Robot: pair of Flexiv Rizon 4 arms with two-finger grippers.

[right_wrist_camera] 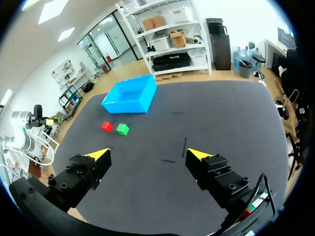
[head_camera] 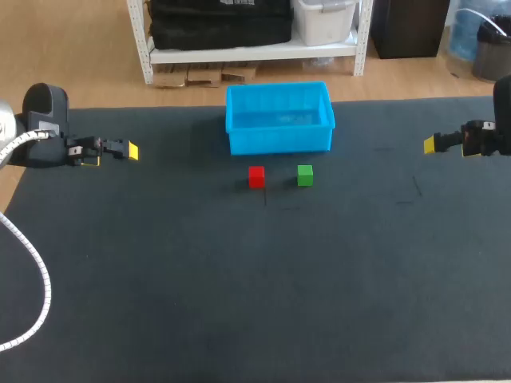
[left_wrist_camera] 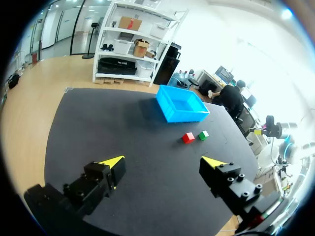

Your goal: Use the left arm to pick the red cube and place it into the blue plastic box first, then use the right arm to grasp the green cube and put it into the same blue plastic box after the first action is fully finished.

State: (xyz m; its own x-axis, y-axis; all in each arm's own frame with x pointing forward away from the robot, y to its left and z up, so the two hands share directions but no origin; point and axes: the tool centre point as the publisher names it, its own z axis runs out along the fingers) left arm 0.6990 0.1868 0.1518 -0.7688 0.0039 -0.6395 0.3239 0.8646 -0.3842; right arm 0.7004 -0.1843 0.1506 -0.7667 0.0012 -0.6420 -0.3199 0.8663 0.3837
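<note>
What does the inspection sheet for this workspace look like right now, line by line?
Surface: dark table mat, lying flat.
Job's things: red cube and green cube side by side, apart, on the mat in front of the blue plastic box; neither inside it.
Clutter: nothing seen.
Pincers: left pincer and right pincer both open, holding nothing, far from the cubes at opposite table sides.
Cables: white ribbed hose loops over the mat's left edge.
Surroundings: nothing seen reaching over the table.

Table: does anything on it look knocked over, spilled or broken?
Nothing stands out. The red cube and green cube sit side by side, apart, before the upright, empty box. The left gripper and right gripper are open, off at the sides.
</note>
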